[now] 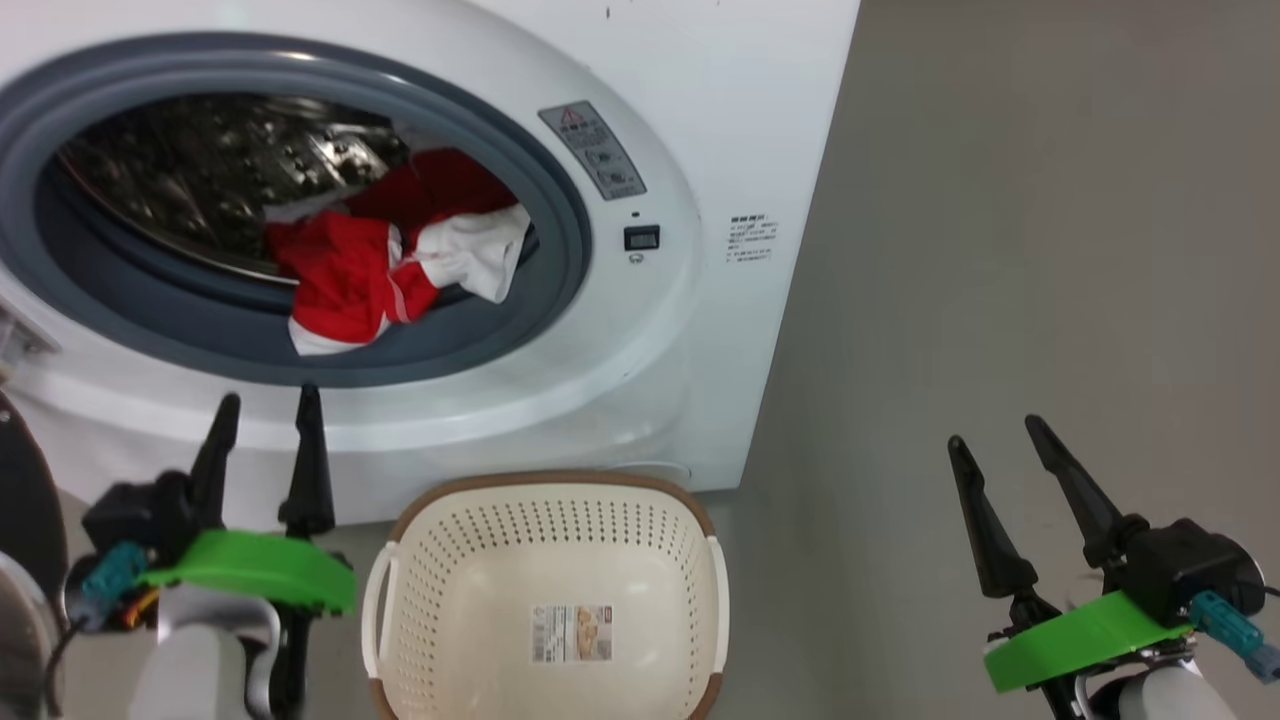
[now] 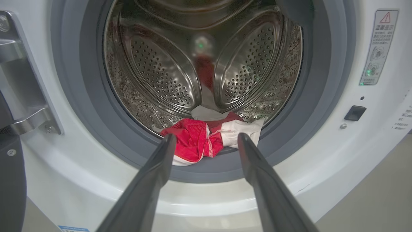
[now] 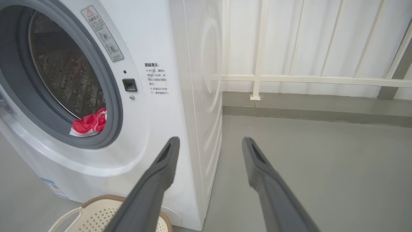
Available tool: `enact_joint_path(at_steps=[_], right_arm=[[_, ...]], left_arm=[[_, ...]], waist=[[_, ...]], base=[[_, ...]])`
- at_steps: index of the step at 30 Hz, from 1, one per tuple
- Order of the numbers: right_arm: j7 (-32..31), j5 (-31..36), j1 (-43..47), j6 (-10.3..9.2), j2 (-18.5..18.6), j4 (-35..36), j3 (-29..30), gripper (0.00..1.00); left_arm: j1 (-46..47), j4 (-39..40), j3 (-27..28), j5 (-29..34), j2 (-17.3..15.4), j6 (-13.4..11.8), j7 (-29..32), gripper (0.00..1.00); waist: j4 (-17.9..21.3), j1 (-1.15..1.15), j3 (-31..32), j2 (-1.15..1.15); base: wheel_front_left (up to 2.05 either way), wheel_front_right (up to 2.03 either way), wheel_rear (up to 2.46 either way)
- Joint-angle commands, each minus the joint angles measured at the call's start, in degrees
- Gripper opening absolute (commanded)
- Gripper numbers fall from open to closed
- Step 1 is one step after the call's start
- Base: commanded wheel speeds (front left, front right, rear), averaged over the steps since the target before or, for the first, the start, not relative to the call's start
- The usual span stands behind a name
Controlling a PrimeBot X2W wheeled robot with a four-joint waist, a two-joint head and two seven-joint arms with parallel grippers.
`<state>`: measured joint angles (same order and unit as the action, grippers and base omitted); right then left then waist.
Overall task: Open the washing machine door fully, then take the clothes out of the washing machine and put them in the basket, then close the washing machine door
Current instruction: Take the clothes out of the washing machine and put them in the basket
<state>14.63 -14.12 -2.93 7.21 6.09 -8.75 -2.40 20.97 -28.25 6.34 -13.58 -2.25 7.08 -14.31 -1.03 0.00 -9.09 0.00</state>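
Red clothes [image 2: 199,138] lie in the drum mouth beyond the open left gripper [image 2: 204,141].

The washing machine [image 1: 720,120] front and the basket [image 1: 550,481] below it are looked down on steeply from the head camera, at close range. The drum [image 2: 161,64] is faced almost squarely, and nearest of all, from the left wrist, low down. From the right wrist, farther off, the machine's front corner and a railing [image 3: 305,79] are viewed obliquely. The red clothes [image 1: 345,270] at the opening are shared by all three views.
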Motion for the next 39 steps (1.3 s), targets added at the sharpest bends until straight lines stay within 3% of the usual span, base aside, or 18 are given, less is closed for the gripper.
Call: enact_joint_path(at_steps=[1, 19, 30, 35, 37, 39], right_arm=[[0.37, -0.07, -2.35, 0.28, 0.85, 1.76, -1.19, 1.00], [0.37, 0.31, -8.38, 0.28, 1.26, 2.40, -2.10, 1.00], [0.37, 0.39, -11.14, 0.28, 0.83, 2.40, -2.56, 1.00], [0.37, 0.42, -12.10, 0.28, 0.43, 2.17, -2.86, 1.00], [0.37, 0.37, -12.89, 0.28, -0.08, 1.78, -3.56, 1.00], [0.37, 0.25, -13.16, 0.28, -0.31, 1.52, -3.88, 1.00]], left_arm=[[3.55, 0.04, 1.92, 0.55, -1.31, -0.03, -0.69, 1.00], [22.99, -12.17, 1.89, 1.28, -4.83, 0.19, -0.69, 1.00], [35.52, -25.75, 1.71, 0.88, -7.56, -0.60, 0.71, 1.00], [40.69, -31.39, 0.62, 2.10, -9.61, -2.56, 2.93, 1.00], [43.64, -35.40, -0.92, 4.13, -11.76, -5.23, 4.90, 1.00], [44.63, -37.19, -1.70, 4.99, -12.63, -6.25, 5.90, 1.00]], waist=[[0.23, 0.00, -3.13, 0.00], [3.19, 0.00, -13.42, 0.00], [5.44, 0.00, -18.96, 0.00], [6.09, 0.00, -20.38, 0.00], [6.74, 0.00, -21.18, 0.00], [6.98, 0.00, -21.48, 0.00]], base=[[0.00, 0.00, 0.00], [0.00, 0.00, 0.00], [0.00, 0.00, 0.00], [0.00, 0.00, 0.00], [0.00, 0.00, 0.00], [0.00, 0.00, 0.00]])
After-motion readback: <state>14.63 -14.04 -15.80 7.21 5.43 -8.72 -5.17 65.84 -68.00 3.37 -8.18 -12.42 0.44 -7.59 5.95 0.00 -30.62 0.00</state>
